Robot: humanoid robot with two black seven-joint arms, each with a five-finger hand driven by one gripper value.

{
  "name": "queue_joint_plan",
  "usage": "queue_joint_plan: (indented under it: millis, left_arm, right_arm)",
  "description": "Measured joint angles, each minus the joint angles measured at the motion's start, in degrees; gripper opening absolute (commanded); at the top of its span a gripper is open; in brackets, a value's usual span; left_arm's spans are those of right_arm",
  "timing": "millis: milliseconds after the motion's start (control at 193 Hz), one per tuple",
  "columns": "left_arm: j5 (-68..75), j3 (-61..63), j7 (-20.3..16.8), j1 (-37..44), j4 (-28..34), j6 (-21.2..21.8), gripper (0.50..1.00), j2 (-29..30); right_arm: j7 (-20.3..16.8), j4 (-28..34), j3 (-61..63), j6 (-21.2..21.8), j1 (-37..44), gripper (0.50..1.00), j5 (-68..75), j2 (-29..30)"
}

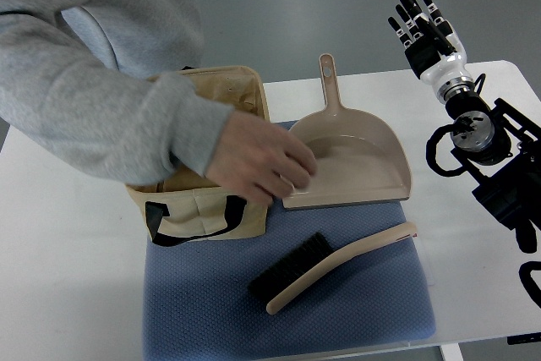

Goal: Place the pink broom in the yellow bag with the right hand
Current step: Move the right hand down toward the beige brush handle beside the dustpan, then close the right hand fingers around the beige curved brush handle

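Your right hand [420,16] is up high, fingers spread, holding nothing. A person's hand [264,161] and sleeve [101,107] hide much of the bag [207,209]; the broom [325,266] lies on the mat [372,302].

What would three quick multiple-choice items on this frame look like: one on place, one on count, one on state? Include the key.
1. Where does the broom lie?
A. inside the bag
B. on the blue mat, nearer the camera than the dustpan
C. in the dustpan

2. How many robot hands show?
A. none
B. one
C. two

3. What is the right hand doing?
A. open, holding nothing
B. gripping the broom
C. gripping the bag

Key:
1. B: the broom rests on the blue mat below the dustpan, outside the bag.
2. B: only the right hand shows, raised at upper right; a person's hand reaches over the bag.
3. A: its fingers are spread, well away from the broom.
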Motion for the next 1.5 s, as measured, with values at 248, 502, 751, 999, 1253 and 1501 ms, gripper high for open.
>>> queue_joint_plan:
  millis: [248,502,751,999,1253,1501]
  left_arm:
    - [-0.40,-0.36,1.08,-0.27,0.60,0.66,1.000,0.00]
    - [-0.41,-0.19,1.32,-0.38,0.61,0.52,1.000,0.00]
    - [-0.17,-0.14,1.40,-0.39,-0.03,-0.11,1.000,0.00]
    - [-0.19,-0.14,1.41,-0.39,0.11,-0.13,1.000,0.00]
    - [-0.23,-0.08,1.41,-0.34,0.14,-0.13,1.000,0.00]
    - [-0.32,-0.19,1.41,-0.33,0.61,-0.13,1.000,0.00]
  right_arm:
    - [0.00,-0.01,0.00,-0.16,0.16,0.934,-0.66,0.00]
    - [-1.37,0.93,-2.48,2.21,4.62,0.934,-10.57,-5.12]
    - [-5.86,15.40,-21.56,5.78,17.04,0.936,-21.02,-23.13]
    - [-11.85,41.75,-46.70,13.99,34.07,0.936,-26.10,-42.50]
    - [-12.76,56.11,-60.04,14.83,39.89,0.936,-48.11,-49.07]
    - [-6.45,57.07,-65.12,14.36,37.40,0.932,-54.93,-47.54]
